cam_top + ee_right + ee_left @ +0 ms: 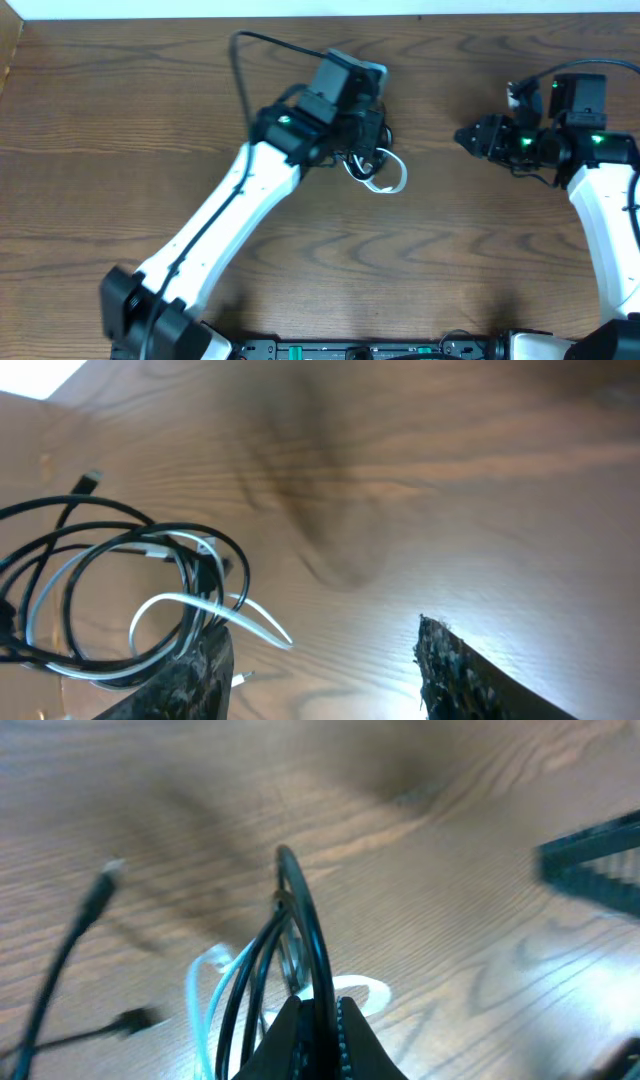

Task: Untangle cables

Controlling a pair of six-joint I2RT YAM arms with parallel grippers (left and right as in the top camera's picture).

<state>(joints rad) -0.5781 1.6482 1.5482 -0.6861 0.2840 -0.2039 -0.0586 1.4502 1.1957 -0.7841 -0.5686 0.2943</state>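
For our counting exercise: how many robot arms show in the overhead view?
2. The left arm reaches up to the cable tangle; the right arm stands at the right edge.

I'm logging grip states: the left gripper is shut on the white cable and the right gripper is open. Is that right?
Not quite. The left wrist view shows the left gripper shut on the black cable; the white cable is not gripped. The right gripper is open, as you said.
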